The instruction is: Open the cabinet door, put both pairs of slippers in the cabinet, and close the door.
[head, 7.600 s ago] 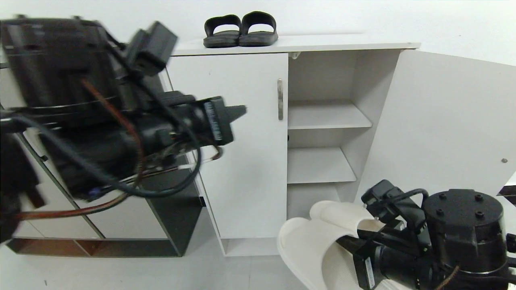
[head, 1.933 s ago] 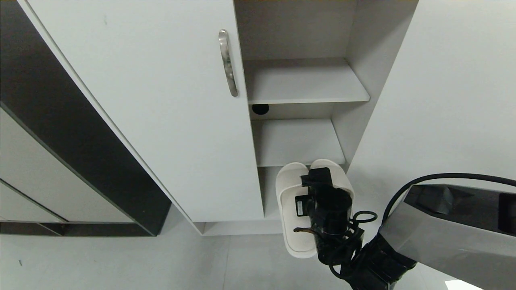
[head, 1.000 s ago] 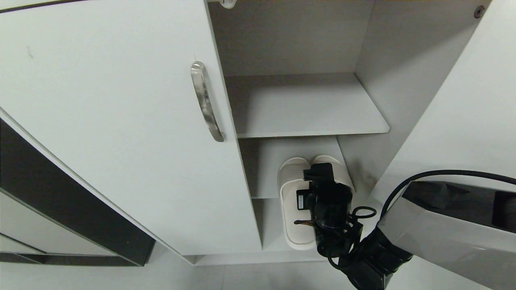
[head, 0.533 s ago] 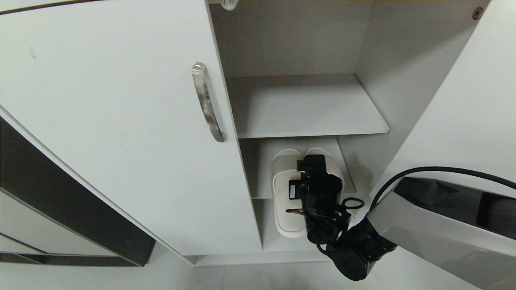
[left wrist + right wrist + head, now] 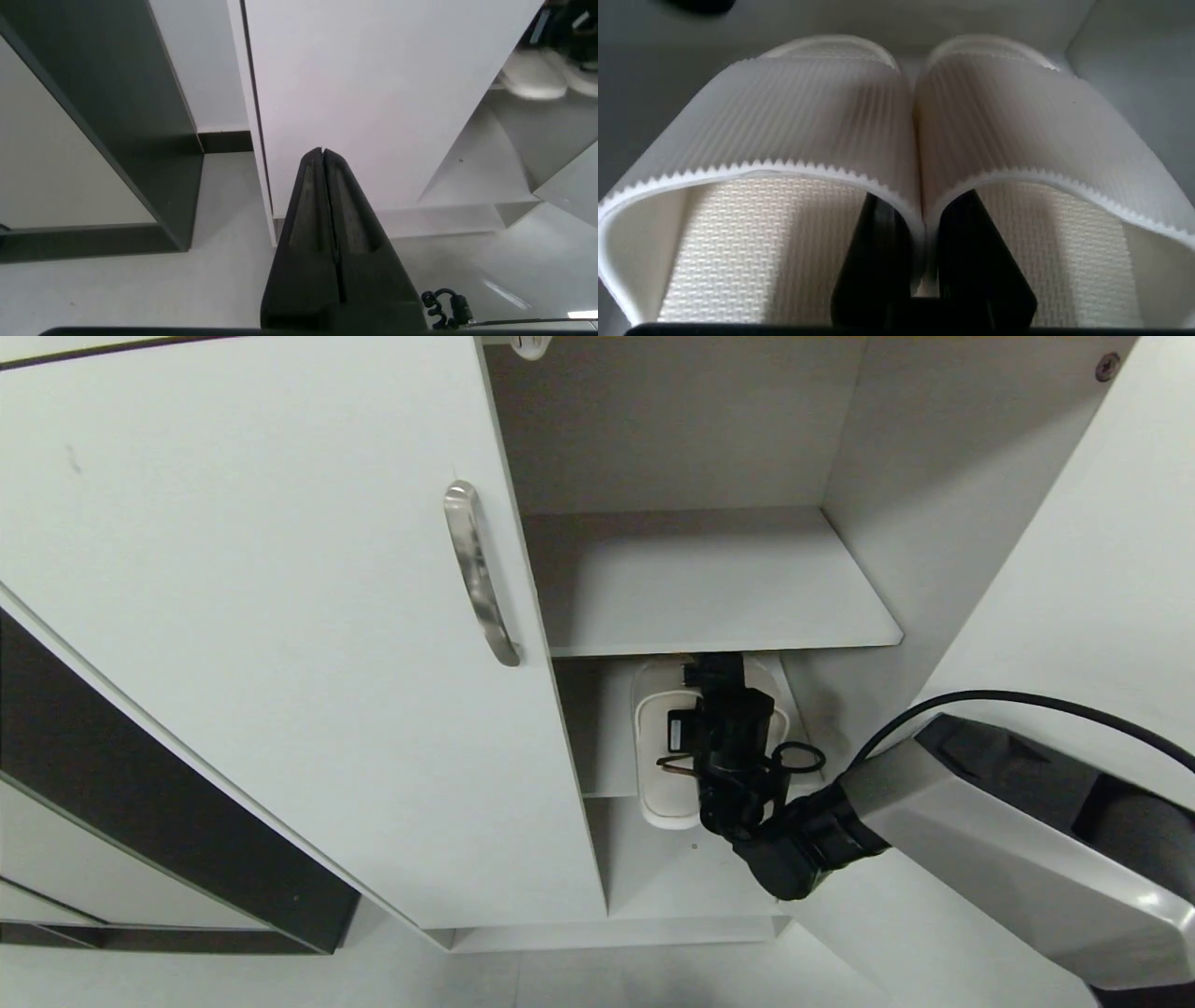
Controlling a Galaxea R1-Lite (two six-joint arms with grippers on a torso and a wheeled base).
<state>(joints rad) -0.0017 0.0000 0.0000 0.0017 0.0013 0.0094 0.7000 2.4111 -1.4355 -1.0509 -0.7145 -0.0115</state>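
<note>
A pair of white slippers [image 5: 661,761] lies side by side on the cabinet's middle shelf [image 5: 602,737], toes tucked under the upper shelf [image 5: 709,588]. My right gripper [image 5: 920,229] is shut on the white slippers [image 5: 813,121], one finger inside each, pinching their adjoining inner walls. The right wrist [image 5: 730,737] reaches into the open compartment from the lower right. My left gripper [image 5: 323,157] is shut and holds nothing. It hangs low in front of the closed left door [image 5: 374,84], with the slippers [image 5: 537,79] off to one side.
The cabinet's right door [image 5: 1074,560] stands wide open beside my right arm. The left door [image 5: 280,616], with a metal handle [image 5: 481,574], is closed. The bottom compartment [image 5: 672,887] lies below. A dark shelving unit [image 5: 140,784] stands left of the cabinet.
My right arm has pushed the white slippers deeper onto the middle shelf, their toes going under the upper shelf. Before that the head view moved closer to the cabinet.
</note>
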